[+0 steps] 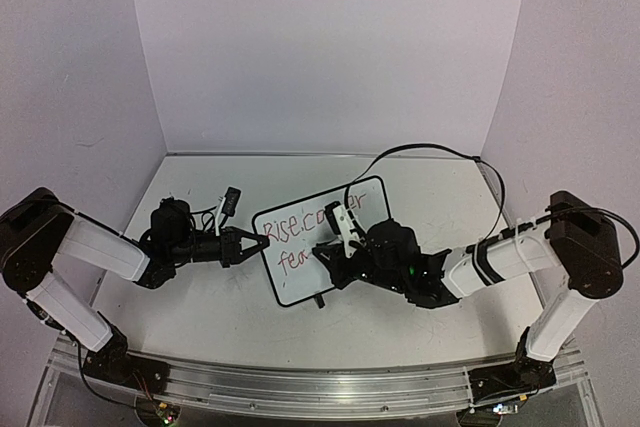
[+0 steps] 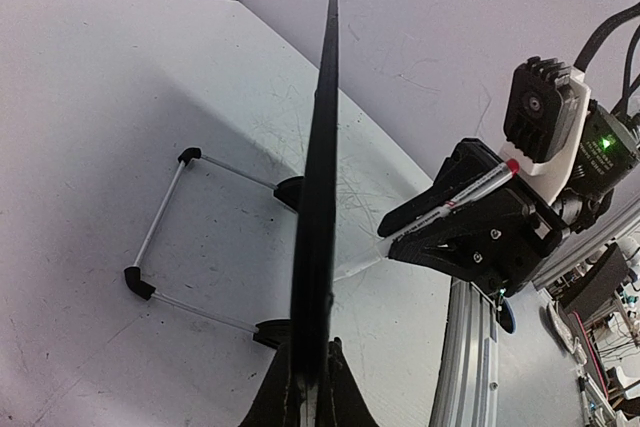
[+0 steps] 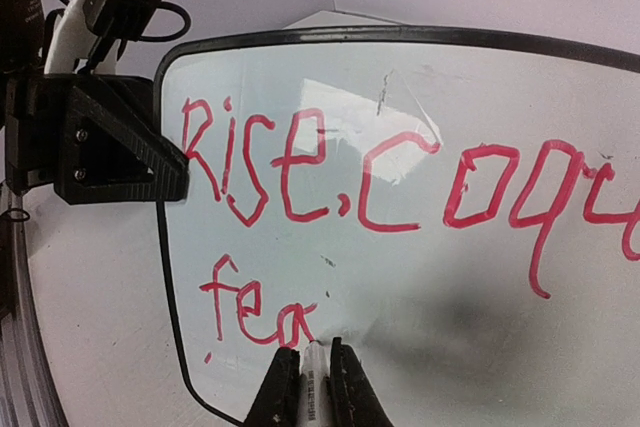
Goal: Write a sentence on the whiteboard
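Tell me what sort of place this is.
Probably a robotics lab test booth: plain white walls box in the table, a metal rail runs along its near edge, and cluttered gear shows beyond it.

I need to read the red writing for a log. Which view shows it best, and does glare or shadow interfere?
Right wrist: the sentence is sharp, with a glare patch on its top line and shadow beside the marker. Top external: tiny, partly behind the right gripper. Left wrist: the whiteboard is edge-on.
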You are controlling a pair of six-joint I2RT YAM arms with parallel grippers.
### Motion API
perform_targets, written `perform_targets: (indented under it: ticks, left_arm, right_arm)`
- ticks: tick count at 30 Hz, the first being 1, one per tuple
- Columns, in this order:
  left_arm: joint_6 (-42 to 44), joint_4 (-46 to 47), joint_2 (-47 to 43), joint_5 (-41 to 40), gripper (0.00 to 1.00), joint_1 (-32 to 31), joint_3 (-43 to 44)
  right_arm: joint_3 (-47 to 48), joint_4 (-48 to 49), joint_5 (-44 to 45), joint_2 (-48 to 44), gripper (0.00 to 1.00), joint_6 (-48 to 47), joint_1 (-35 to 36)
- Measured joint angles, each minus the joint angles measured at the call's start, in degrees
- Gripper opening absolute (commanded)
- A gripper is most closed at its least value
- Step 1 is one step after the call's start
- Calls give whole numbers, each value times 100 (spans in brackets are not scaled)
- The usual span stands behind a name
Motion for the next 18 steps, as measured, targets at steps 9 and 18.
perform_targets:
  ticks: [9,18]
  left_arm:
    - [4,-12,-9,4,0,-2,0]
    - [7,-23,-14,4,0,-9,0]
  right_arm:
    - [-123,-228,-5,-150,0,-25,-14]
    - [-101,-119,-188,-557,0,-128,-157]
